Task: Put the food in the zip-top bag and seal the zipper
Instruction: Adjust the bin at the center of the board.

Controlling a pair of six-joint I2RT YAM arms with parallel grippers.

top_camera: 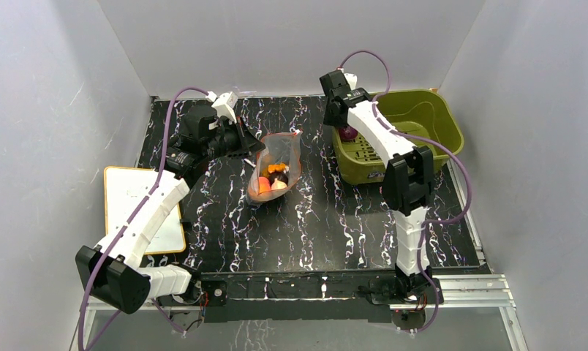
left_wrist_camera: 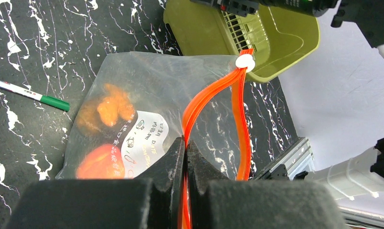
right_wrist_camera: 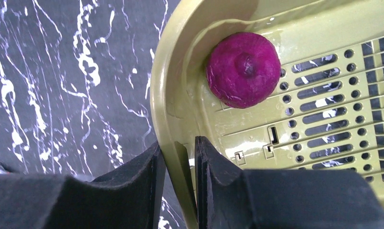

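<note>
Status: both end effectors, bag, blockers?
Left end effector clamped on zipper, bag open. Right end effector pinching basket wall. Purple piece in basket, not bagged. Pen beside bag, apart.

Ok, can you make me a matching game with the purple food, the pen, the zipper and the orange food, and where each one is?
1 purple food
2 pen
3 zipper
4 orange food

A inside the zip-top bag
B in the basket
C lying on the table
D pinched in the left gripper

Pairs: 1-B, 2-C, 3-D, 4-A
</note>
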